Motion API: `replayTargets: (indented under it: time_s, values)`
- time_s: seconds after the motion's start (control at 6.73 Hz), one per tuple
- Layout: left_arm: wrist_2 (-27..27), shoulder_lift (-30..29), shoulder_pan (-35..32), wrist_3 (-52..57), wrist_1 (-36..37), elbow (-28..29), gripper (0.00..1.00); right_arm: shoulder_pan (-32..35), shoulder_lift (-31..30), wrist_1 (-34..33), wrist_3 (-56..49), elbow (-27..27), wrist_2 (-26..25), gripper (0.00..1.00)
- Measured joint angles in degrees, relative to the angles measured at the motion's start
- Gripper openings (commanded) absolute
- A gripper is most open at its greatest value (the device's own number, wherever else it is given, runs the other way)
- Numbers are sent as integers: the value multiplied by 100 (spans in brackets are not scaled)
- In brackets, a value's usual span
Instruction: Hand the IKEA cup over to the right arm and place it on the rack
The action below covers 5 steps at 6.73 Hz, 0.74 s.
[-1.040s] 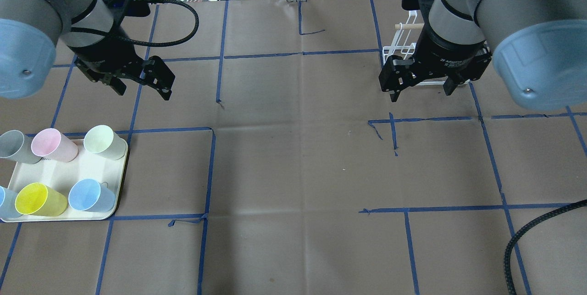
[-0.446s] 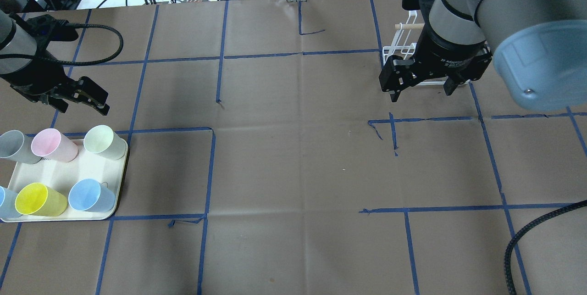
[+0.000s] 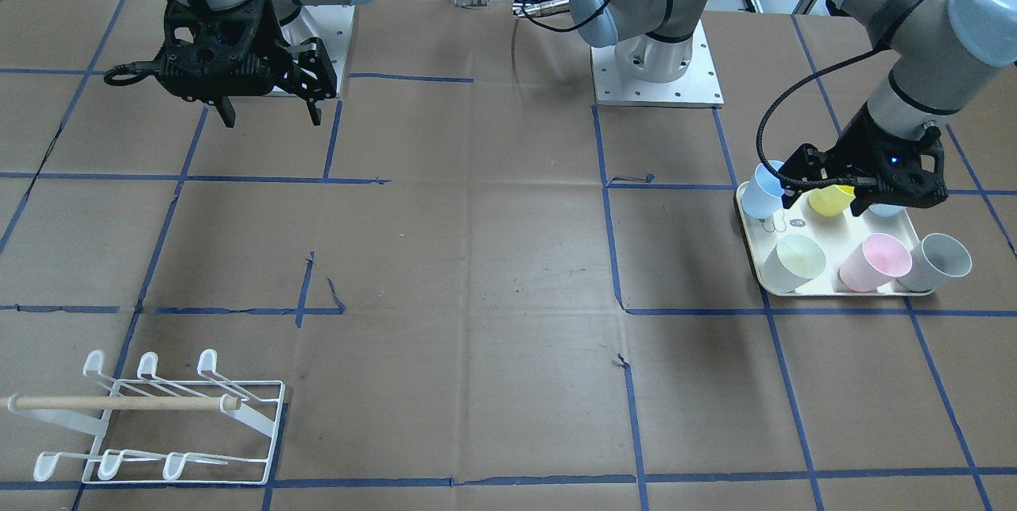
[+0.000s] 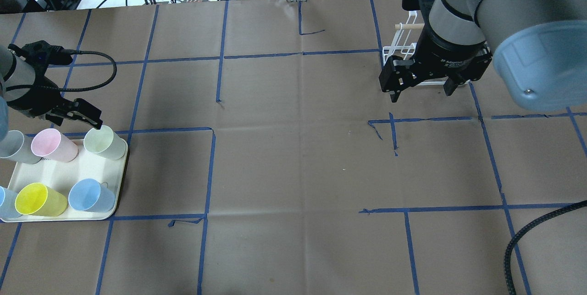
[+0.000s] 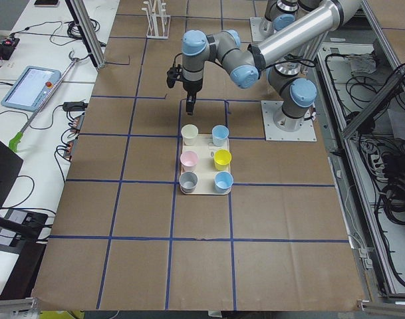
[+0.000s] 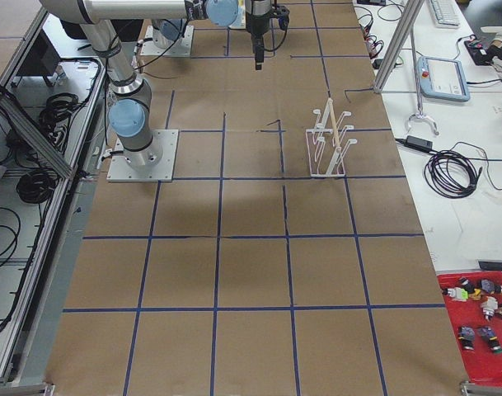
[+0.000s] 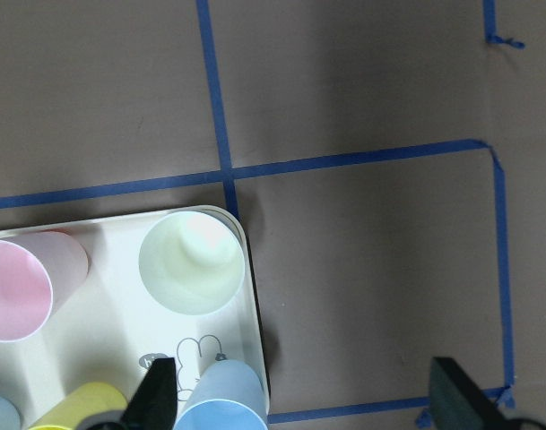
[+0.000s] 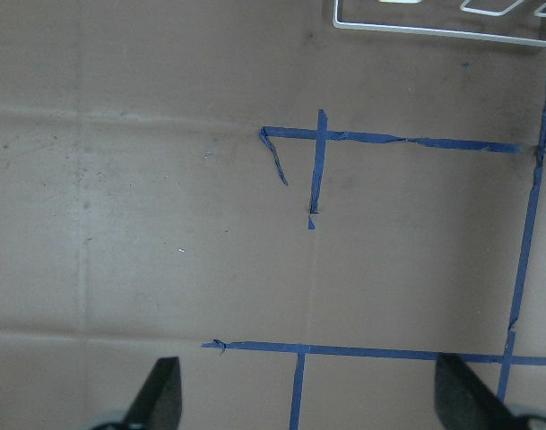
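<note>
A brown-paper table (image 4: 293, 171) gridded in blue tape carries the whole scene. The right arm (image 4: 504, 10) hangs over it, and the right gripper (image 4: 421, 95) is high above the paper with its two fingers spread wide and nothing between them. The left gripper (image 4: 74, 121) is likewise spread wide and empty, fingertips pointing down.

The white wire rack (image 3: 147, 403), with a wooden dowel across it, stands on the paper beyond the right gripper, on the side away from the robot's base, lower than the fingertips and apart from them.

Below the left gripper, and on its robot side, lies a cream tray (image 4: 64, 173) holding all six IKEA cups upright, none of them gripped. Closest to the fingertips is the pale green cup (image 4: 104, 141), just beneath them but not touching (the left side view shows a gap between them). Along the same row are the pink cup (image 4: 52, 144) and the grey cup (image 4: 16, 146). Farther from the gripper, toward the robot, stand the yellow cup (image 4: 39, 199) and two light blue cups (image 4: 90, 195).
</note>
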Motion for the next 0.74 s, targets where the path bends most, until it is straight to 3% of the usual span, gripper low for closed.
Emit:
replayTargets:
  time_s: [0.74]
  values:
    - [-58,-896,2,-239,748,-278,99,0,3,-2,0,2,8,100]
